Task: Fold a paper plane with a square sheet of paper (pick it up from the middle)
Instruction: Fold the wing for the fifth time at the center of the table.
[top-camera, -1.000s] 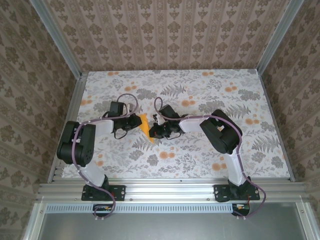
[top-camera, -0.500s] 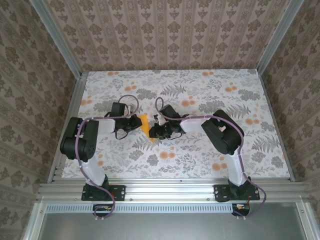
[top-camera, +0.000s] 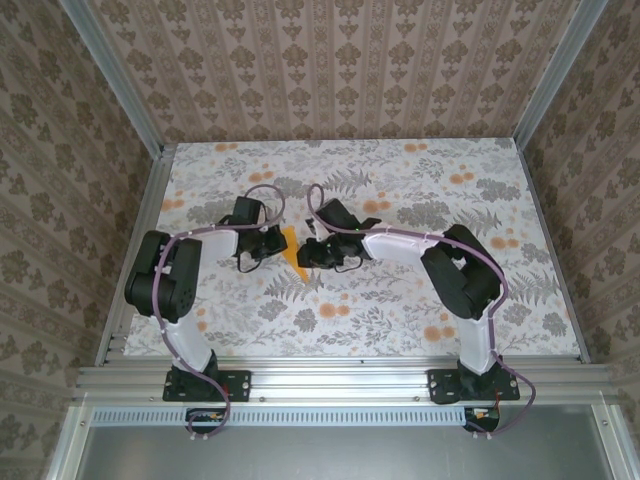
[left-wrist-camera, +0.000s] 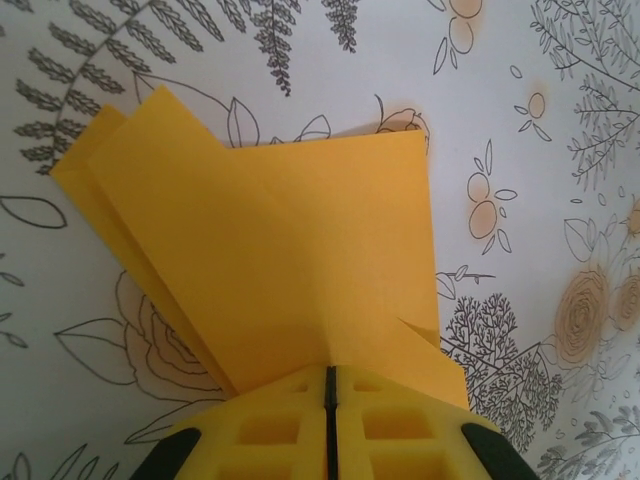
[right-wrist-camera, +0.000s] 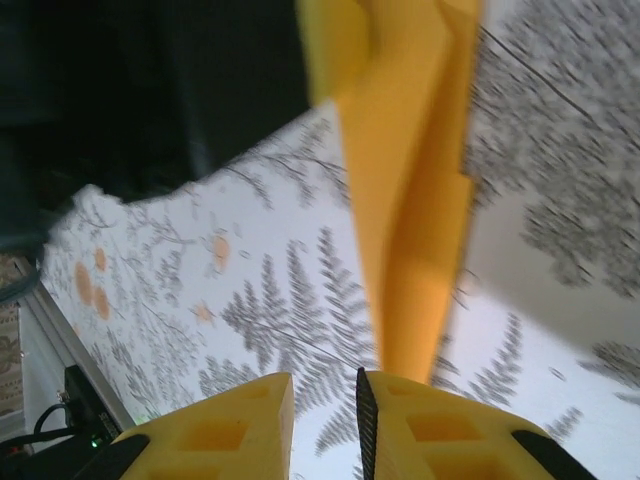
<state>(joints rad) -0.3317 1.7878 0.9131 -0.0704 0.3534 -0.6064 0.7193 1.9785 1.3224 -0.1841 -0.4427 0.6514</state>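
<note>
Two hands meet over the middle of the table (top-camera: 400, 310). The left hand (left-wrist-camera: 328, 375) is pinched tight on the near edge of the folded sheet of paper (left-wrist-camera: 290, 250), which sits between the two hands. The right hand (right-wrist-camera: 325, 385), clamped a second ago, has parted its fingers a little (the paper's tip lies by its right finger, not in the gap). The sheet now seems to be held by the left hand alone, probably freeing the right to regrip for the next crease.
</note>
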